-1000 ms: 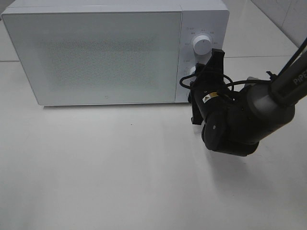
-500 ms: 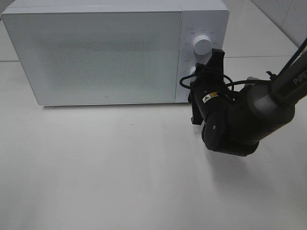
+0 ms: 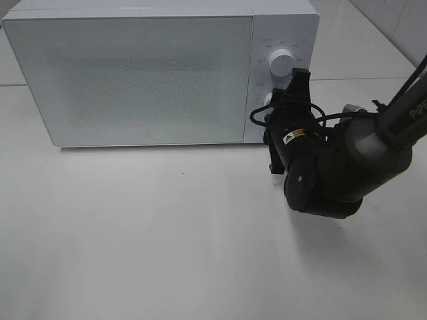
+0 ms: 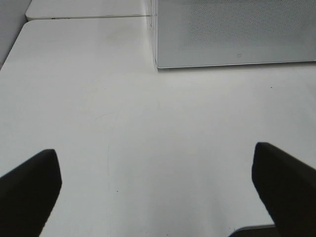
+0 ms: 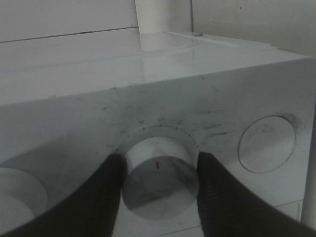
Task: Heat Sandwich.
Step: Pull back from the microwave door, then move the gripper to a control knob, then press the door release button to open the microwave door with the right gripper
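The sandwich is hidden; the white microwave stands with its door closed. My right gripper reaches onto the control panel at the lower knob, below the upper knob. In the right wrist view its dark fingers press against both sides of that white knob, which has a small red mark. My left gripper is open over the bare table, holding nothing, with the microwave's front corner ahead of it. The left arm is outside the exterior high view.
The white tabletop runs in front of the microwave. A round recessed button sits beside the gripped knob. The right arm's black body and cables hang just in front of the panel. A tiled wall rises at the far right.
The right arm's body has shifted very slightly to the right; its gripper stays on the lower knob. The microwave door remains closed.
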`<state>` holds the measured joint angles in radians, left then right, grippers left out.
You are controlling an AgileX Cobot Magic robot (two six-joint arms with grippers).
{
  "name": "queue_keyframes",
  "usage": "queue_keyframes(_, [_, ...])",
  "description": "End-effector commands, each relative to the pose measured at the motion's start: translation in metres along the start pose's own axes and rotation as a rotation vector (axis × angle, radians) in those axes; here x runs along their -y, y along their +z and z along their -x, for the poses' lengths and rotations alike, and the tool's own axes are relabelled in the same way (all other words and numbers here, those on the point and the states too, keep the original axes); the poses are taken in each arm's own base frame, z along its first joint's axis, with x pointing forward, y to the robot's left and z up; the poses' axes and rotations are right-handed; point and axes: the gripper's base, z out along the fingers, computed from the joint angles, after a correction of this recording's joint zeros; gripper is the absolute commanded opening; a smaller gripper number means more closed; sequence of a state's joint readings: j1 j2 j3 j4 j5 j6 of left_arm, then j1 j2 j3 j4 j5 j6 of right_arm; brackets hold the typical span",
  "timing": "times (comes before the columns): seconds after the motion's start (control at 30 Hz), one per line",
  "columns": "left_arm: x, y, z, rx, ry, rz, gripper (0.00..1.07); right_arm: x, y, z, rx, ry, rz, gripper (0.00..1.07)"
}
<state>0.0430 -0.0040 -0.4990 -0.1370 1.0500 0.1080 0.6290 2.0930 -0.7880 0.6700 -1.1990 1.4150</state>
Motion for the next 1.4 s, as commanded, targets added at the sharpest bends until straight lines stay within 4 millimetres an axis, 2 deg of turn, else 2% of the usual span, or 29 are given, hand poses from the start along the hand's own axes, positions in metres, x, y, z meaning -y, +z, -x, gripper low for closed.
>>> queue_keyframes(0.03, [0.001, -0.002, -0.002, 0.033, -0.008, 0.003, 1.03, -0.013, -0.006, -0.011, -0.093, -0.068, 0.101, 0.48])
queue_keyframes(0.1, [0.001, -0.002, -0.002, 0.033, -0.008, 0.003, 1.03, -0.012, -0.006, -0.012, -0.106, -0.08, 0.095, 0.57])
queue_keyframes(0.13, [0.001, -0.002, -0.002, 0.033, -0.008, 0.003, 1.03, -0.012, -0.006, -0.012, -0.106, -0.08, 0.095, 0.57])
queue_keyframes(0.17, [0.001, -0.002, -0.002, 0.033, -0.008, 0.003, 1.03, -0.012, -0.006, -0.012, -0.107, -0.084, 0.093, 0.65])
queue_keyframes(0.27, [0.001, -0.002, -0.002, 0.033, -0.008, 0.003, 1.03, -0.01, -0.006, -0.012, -0.105, -0.095, 0.077, 0.75])
queue_keyframes(0.7, [0.001, -0.002, -0.002, 0.033, -0.008, 0.003, 1.03, -0.006, -0.021, -0.008, -0.101, -0.147, 0.04, 0.75])
queue_keyframes(0.83, [0.001, -0.002, -0.002, 0.033, -0.008, 0.003, 1.03, -0.012, -0.028, -0.004, -0.101, -0.201, 0.044, 0.75])
queue_keyframes(1.07, [0.001, -0.002, -0.002, 0.033, -0.008, 0.003, 1.03, -0.022, -0.044, 0.002, -0.133, -0.476, -0.002, 0.75])
queue_keyframes(1.13, [0.001, -0.002, -0.002, 0.033, -0.008, 0.003, 1.03, -0.03, -0.05, 0.004, -0.19, -0.655, -0.03, 0.75])
queue_keyframes(1.2, [0.001, -0.002, -0.002, 0.033, -0.008, 0.003, 1.03, -0.032, -0.051, 0.004, -0.217, -0.708, -0.049, 0.75])
queue_keyframes(1.23, [0.001, -0.002, -0.002, 0.033, -0.008, 0.003, 1.03, -0.039, -0.055, 0.006, -0.273, -0.852, -0.07, 0.75])
queue_keyframes(1.27, [0.001, -0.002, -0.002, 0.033, -0.008, 0.003, 1.03, -0.043, -0.057, 0.006, -0.306, -0.925, -0.079, 0.75])
queue_keyframes(1.37, [0.001, -0.002, -0.002, 0.033, -0.008, 0.003, 1.03, -0.049, -0.061, 0.008, -0.358, -1.041, -0.09, 0.75])
queue_keyframes(1.4, [0.001, -0.002, -0.002, 0.033, -0.008, 0.003, 1.03, -0.053, -0.065, 0.012, -0.413, -1.142, -0.119, 0.75])
